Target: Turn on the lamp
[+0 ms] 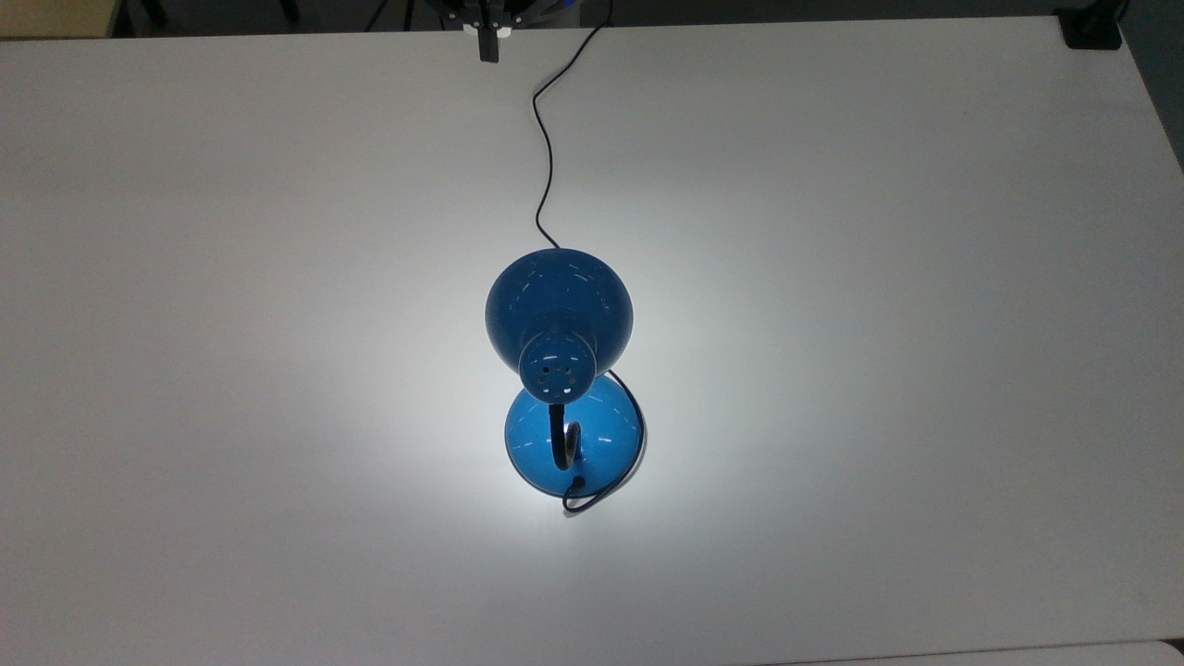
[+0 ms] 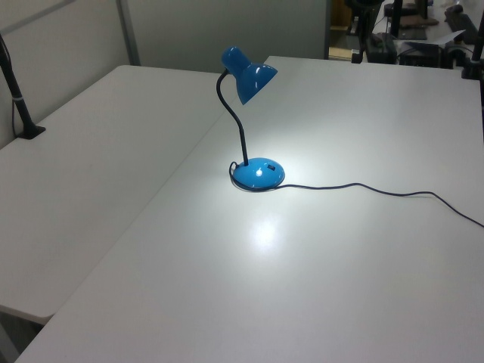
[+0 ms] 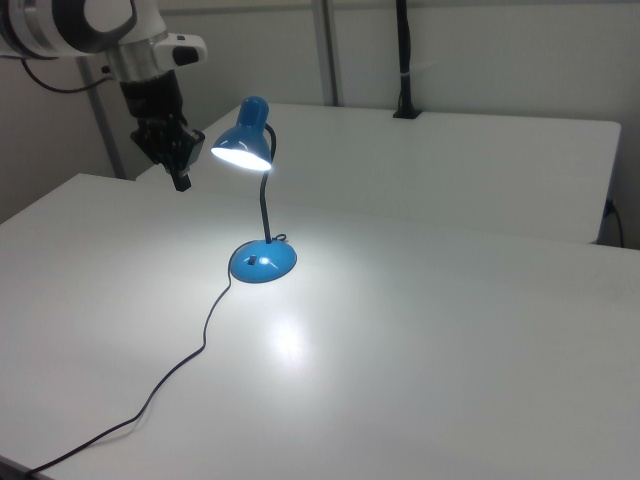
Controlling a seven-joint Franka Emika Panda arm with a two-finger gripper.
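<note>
The small glossy blue desk lamp (image 1: 559,314), w/ bell-shaped shade, black gooseneck and round blue base, stood about mid-table on the plain white table (image 1: 925,370). It was lit: the shade mouth glowed in the right view, and a bright patch lay on the table just in front of the base. So the task looked done, judging by the light alone.

The black two-finger gripper (image 3: 180,180) hung above the table's far edge as the top view shows it, at the right view's left, well apart from the lamp and clear of the table. It held nothing. The fingertips appeared together, though I can't tell for sure whether they were fully closed.

Key relation: in the top view the lamp lay toward the bottom from the gripper (image 1: 487,51), and a bit to the top view's right. Its long axis, base to shade, ran roughly along that same line, w/ the shade on the gripper's side and the base behind it. The small dark switch sat on top of the base (image 2: 259,173), partly under the shade. Any return reach would prob. need to come in over or around the shade.

The thin black cord (image 1: 546,166) ran from the base's rear, round its side, then toward the far edge, passing just beside the gripper in the top view.
</note>
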